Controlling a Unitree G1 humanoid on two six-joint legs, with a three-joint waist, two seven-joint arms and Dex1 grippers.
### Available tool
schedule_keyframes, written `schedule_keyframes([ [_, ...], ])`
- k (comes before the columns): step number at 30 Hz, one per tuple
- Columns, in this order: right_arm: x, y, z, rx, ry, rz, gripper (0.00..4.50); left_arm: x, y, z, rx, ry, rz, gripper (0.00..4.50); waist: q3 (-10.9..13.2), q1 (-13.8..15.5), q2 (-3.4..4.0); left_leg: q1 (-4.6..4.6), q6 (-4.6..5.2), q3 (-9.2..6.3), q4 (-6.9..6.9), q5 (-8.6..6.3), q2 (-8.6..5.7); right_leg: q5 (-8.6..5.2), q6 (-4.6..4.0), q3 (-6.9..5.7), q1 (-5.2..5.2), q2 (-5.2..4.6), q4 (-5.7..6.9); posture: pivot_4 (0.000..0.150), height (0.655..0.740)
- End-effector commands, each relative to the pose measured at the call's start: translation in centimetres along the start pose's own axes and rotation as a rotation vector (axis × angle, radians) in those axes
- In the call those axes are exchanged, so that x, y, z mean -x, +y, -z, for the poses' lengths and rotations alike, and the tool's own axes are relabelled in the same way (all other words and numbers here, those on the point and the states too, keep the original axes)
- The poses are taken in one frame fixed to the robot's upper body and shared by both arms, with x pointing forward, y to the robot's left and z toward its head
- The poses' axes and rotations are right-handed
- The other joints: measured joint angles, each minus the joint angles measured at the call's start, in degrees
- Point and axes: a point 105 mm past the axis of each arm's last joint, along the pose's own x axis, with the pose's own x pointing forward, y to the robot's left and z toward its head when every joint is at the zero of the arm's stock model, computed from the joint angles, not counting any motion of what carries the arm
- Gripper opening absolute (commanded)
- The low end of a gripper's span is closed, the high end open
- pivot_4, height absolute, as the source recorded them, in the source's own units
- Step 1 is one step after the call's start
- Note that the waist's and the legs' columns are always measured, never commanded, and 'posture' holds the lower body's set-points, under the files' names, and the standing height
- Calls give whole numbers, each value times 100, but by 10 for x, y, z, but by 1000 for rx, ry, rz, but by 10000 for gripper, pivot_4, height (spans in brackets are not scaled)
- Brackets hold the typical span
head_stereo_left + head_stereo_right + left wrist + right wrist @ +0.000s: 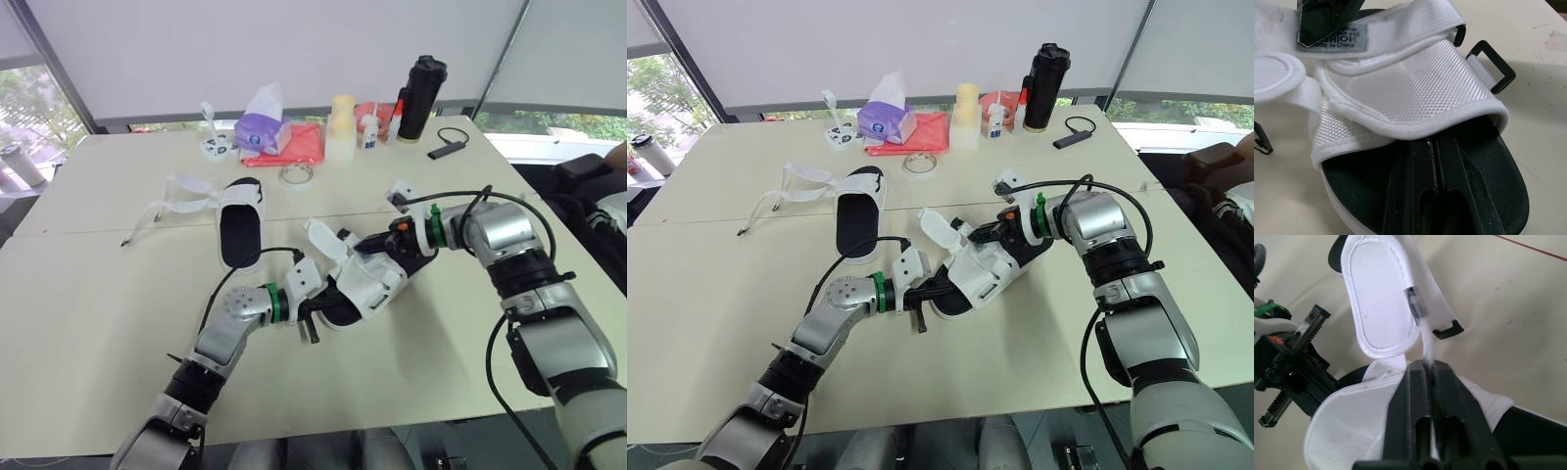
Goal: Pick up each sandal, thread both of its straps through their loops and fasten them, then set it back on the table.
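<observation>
A white-strapped sandal with a black footbed [364,284] lies tilted at the table's middle, between both grippers. My left gripper [323,308] reaches into its toe end. In the left wrist view the fingers [1415,191] rest on the footbed, closed together at the edge of the white front band [1410,93]. My right gripper [1429,363] is shut on a thin white strap beside the rounded strap flap [1382,298]. A black loop [1492,66] sticks out at the sandal's side. The second sandal [240,227] lies to the back left with its straps [171,201] loose.
Along the far edge stand a purple tissue pack [261,132], a red cloth [302,147], a pale bottle [341,127], a black flask [421,96] and a small black device with a cable [447,149]. A tape ring [296,174] lies behind the sandals.
</observation>
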Motion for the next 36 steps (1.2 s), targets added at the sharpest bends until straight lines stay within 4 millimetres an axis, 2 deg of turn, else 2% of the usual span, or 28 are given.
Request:
schedule_keyframes([
  [1, 4, -4, -3, 29, 0, 41, 18547, 2, -2, 1, -1, 4, 5, 0, 0, 1, 0, -1, 0, 0, 0, 0, 0, 0, 0, 0, -1, 0, 0, 1500, 7400],
  [3, 6, -7, -7, 49, -13, 77, 30921, 1, -3, 1, -1, 5, 7, 0, 0, 5, 1, -2, 0, 0, -1, 0, 0, 0, 0, 0, -2, 0, 0, 1500, 7400],
  [6, 9, -10, -14, 61, -41, 118, 44373, 1, -4, 1, -1, 5, 13, 0, 1, 5, 1, -3, 0, 0, -2, 0, 0, 0, 0, 0, -4, 0, 0, 1500, 7400],
  [10, 17, -11, -25, 70, -95, 150, 44373, 0, -5, 1, -2, 5, 19, 0, 1, 5, 1, -3, 0, 0, -2, 0, 0, 0, 0, 0, -4, 0, 0, 1500, 7400],
  [12, 32, -12, -32, 48, -135, 173, 44373, -1, -5, 0, -3, 3, 21, 0, 1, 10, 2, -3, 0, 0, -2, 0, 0, 0, 0, 0, -4, 0, 0, 1500, 7400],
  [14, 47, -11, -26, 29, -134, 185, 44373, -1, -4, -1, -3, 3, 22, 0, 2, 34, 3, -6, 0, 0, -2, 0, -1, 0, 0, 0, -6, 0, 0, 1500, 7400],
  [17, 58, -7, -15, -15, -117, 185, 44373, -1, -4, 0, -4, 4, 23, 0, 2, 32, 3, -8, 0, -3, -2, 0, -2, 0, 0, 0, -3, -1, -4, 1500, 7400],
  [22, 70, 16, 6, -81, -86, 99, 44373, 1, -3, -1, -8, 4, 27, 0, 2, 24, 3, -7, 0, -2, -3, 0, -1, -1, -1, 0, -5, -1, -2, 1500, 7400],
  [27, 65, 25, 24, -104, -53, 67, 44373, 1, 1, -4, -15, 3, 28, 0, 2, 26, 3, -7, 0, -1, -2, 0, -1, -1, -1, 1, -4, -1, -3, 1500, 7400],
  [31, 59, 32, 29, -130, -55, 15, 44373, 2, 3, -5, -20, 2, 30, 0, 2, 28, 3, -7, 0, -1, -1, 0, -1, -1, -1, 1, -3, -1, -3, 1500, 7400],
  [36, 45, 40, 42, -118, -21, -31, 44373, 5, 5, -5, -29, 11, 28, 0, 2, 29, 3, -7, 0, -1, -1, 0, -1, -1, -1, 1, -3, -1, -3, 1500, 7400],
])
